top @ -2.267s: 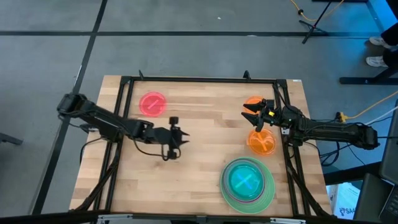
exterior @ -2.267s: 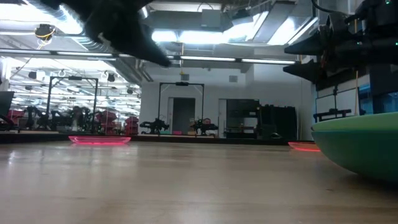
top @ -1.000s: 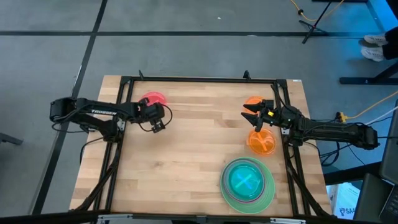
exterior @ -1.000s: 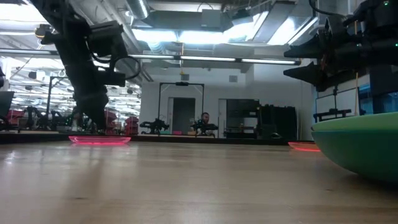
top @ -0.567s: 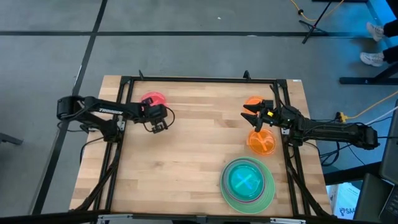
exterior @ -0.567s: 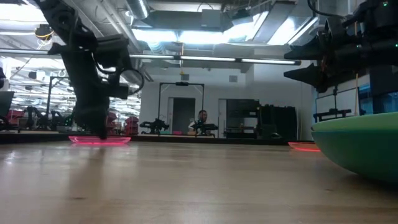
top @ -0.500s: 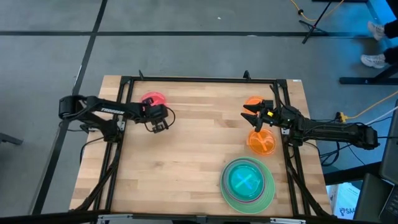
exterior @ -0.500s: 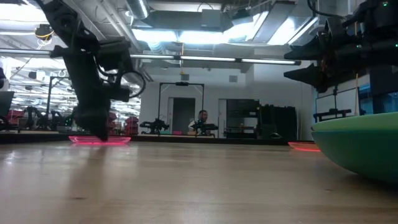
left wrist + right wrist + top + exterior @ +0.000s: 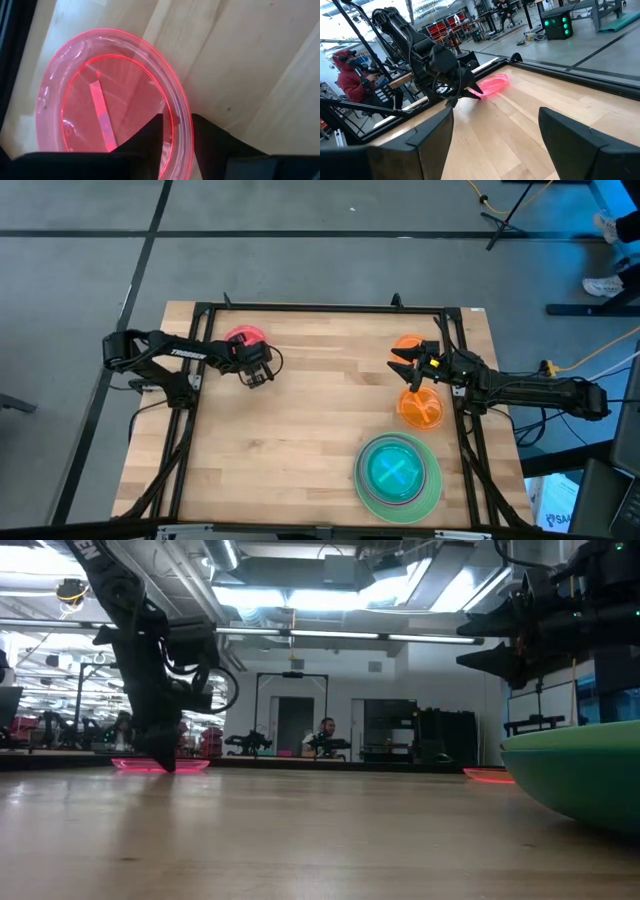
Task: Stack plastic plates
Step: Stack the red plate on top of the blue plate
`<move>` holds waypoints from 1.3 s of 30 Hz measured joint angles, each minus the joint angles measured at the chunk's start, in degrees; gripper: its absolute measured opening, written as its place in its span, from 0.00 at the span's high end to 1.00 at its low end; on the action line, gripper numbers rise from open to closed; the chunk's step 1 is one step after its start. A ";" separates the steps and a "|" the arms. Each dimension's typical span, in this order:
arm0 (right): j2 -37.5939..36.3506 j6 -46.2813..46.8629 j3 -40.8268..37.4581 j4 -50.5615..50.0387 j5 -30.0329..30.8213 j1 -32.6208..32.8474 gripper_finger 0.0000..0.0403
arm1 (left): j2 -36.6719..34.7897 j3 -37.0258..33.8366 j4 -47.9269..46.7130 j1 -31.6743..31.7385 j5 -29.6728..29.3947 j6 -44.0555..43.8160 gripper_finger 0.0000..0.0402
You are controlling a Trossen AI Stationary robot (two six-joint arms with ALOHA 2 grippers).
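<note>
1. Left end effector (image 9: 259, 376) sits low at the near edge of the translucent pink plate (image 9: 243, 340), at the far left part of the counter (image 9: 300, 430). In the left wrist view its two dark fingers (image 9: 150, 145) stand a little apart, one on either side of the pink plate's rim (image 9: 175, 125); whether they press the rim cannot be told.
2. In the low view the left arm (image 9: 150, 670) comes down steeply to the pink plate (image 9: 160, 765), which lies flat on the wood.
3. Right end effector (image 9: 405, 364) hovers above the counter at its right side, fingers spread wide and holding nothing. It is between the two orange plates: one (image 9: 407, 342) lies farther back, the other (image 9: 420, 409) nearer the front.
4. In the right wrist view the open fingers (image 9: 432, 135) frame the left arm (image 9: 427, 55) and the pink plate (image 9: 492, 82) across the counter.
5. At the front right corner stands a stack with a teal plate (image 9: 392, 470) on top and a green rim (image 9: 432, 490) showing at the outside; a thin magenta edge shows between.
6. Beyond the counter a person in a red hooded top (image 9: 352, 80) sits in the room.
</note>
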 joint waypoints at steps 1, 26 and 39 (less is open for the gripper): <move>0.02 -0.01 0.00 0.00 0.01 0.00 0.30 | 0.04 0.00 -0.02 0.00 0.04 0.00 0.79; 0.02 -0.01 0.00 0.00 0.00 0.00 0.30 | 0.33 5.42 0.44 -9.94 -0.41 2.14 1.00; 0.01 -0.01 0.00 0.00 0.38 0.02 0.30 | 0.24 14.98 1.79 -22.78 2.55 5.97 0.99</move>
